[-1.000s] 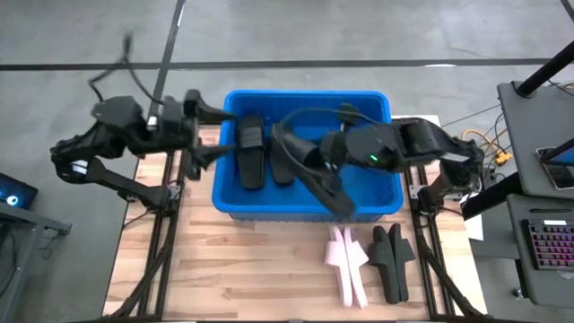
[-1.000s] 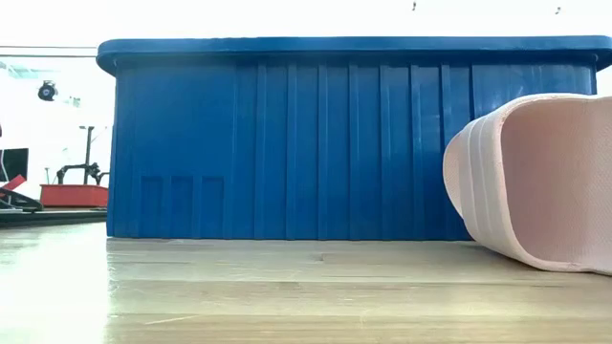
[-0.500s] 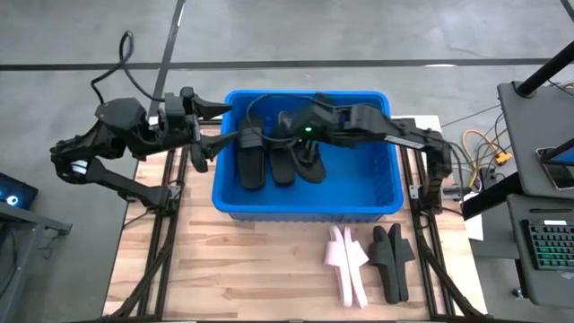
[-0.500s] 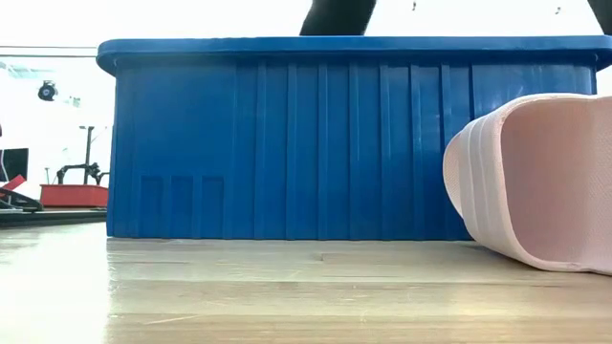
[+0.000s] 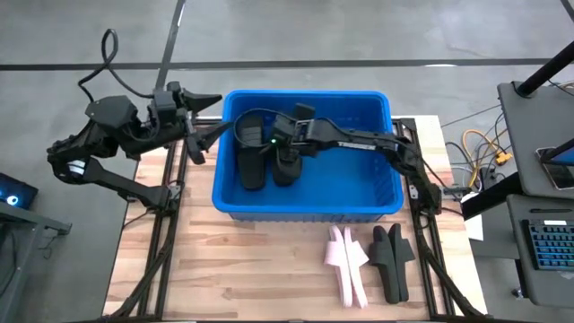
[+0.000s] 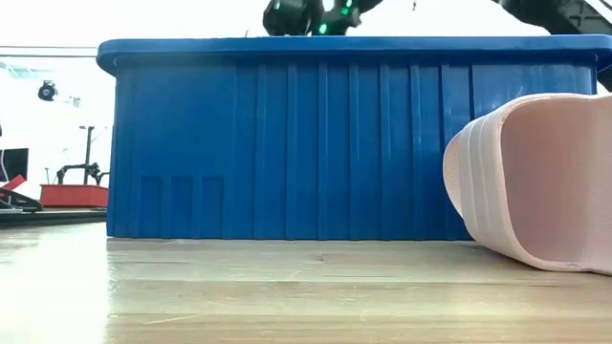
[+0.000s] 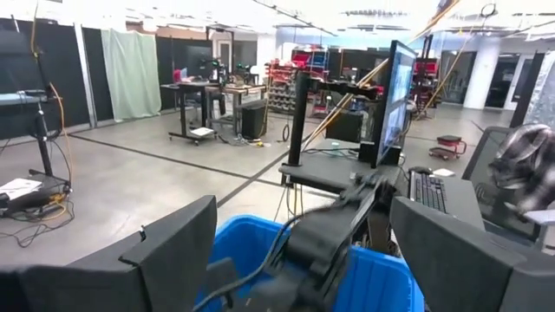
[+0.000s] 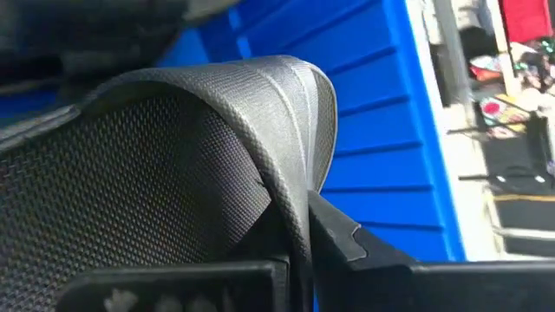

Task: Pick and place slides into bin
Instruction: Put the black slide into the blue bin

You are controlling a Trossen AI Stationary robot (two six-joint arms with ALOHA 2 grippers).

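The blue bin (image 5: 363,193) stands at the table's far middle and fills the low view (image 6: 287,143). Two black slides (image 5: 251,157) lie on its floor at the left. My right gripper (image 5: 285,136) reaches across the bin from the right and is shut on another black slide (image 5: 287,161), beside those. My left gripper (image 5: 204,126) is open and empty, just outside the bin's far left corner. A pale pink pair (image 5: 345,260) and a black pair (image 5: 392,260) lie on the table near the bin's near side. My right gripper holds the black slide by its broad strap (image 8: 277,130), at the strap's edge. One finger (image 8: 347,243) lies on the strap's outer side; the other lies on its inner side. The slide is down inside the bin; whether it rests on the floor does not show.
One pink slide's open end (image 6: 535,182) stands close in front of the low camera, at the bin's near right. Bare wooden table lies on the near left (image 5: 233,269). A desk with a keyboard (image 5: 547,242) stands beyond the table's right edge.
My right gripper has carried the black slide from above the bin's near right part toward the bin's far left and down into it, next to the other slides. My left gripper has drawn back from over the bin's left rim toward the table's far left.
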